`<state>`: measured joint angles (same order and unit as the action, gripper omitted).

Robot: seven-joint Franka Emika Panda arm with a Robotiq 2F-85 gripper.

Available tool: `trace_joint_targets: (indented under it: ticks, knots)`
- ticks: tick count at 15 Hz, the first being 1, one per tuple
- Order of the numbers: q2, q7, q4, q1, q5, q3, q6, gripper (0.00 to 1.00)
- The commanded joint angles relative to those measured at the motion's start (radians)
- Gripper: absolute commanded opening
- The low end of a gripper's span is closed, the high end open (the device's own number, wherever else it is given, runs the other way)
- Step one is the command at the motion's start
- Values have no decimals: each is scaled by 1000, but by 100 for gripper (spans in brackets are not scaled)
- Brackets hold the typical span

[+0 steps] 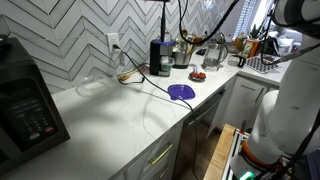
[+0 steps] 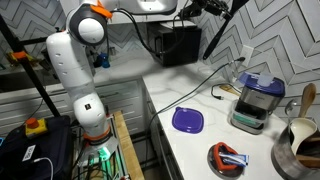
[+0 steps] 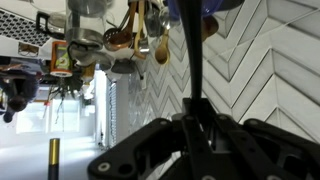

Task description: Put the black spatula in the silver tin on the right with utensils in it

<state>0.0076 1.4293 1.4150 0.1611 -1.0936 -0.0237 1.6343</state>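
Gripper (image 3: 193, 125): closed on the black spatula (image 3: 194, 60); fingers pressed against the slim handle from both sides, no gap visible in the wrist view.
Grip point: on the handle, with the long remainder running straight out from the jaws toward 12 o'clock in the wrist view; head end not clearly made out near the upper edge.
Reason for hold: judged as a grasp partway along, so that the free length hangs in line with the jaws and can enter a narrow opening first.
Height: carried high, well above the counter (image 2: 190, 150); judged as clearance over the coffee machine (image 2: 255, 100) and whatever stands in the tin.
Silver tin (image 2: 292, 160): on the counter in an exterior view, at about 4 o'clock from the purple plate (image 2: 188, 120), just beyond the coffee machine.
Tin contents: wooden utensils (image 3: 143, 35) standing in it, leaving only part of the mouth free.
Spatula relative to tin: well apart, not over the opening; in the wrist view, utensils at about 11 o'clock from the jaws, off the handle line.
Step in hand: carrying toward the tin; insertion not yet begun.
Next move: line up the free end over a gap between the utensils, lower, then release.
Risk: tip snagging on a wooden spoon or striking the rim and tipping the tin.
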Motion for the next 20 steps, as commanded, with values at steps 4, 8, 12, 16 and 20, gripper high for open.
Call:
trace_joint_targets:
  ticks: [4, 8, 12, 16, 20]
  knots:
    - [-8, 43, 11, -51, -55, 48, -92, 11]
    - [-6, 80, 17, -53, -92, 50, -135, 3]
    - [-150, 76, 188, -122, -236, 4, 29, 3]
    - [-285, 44, 342, -210, -340, -69, 280, 3]
    - [-396, 110, 494, -281, -374, -166, 544, 3]
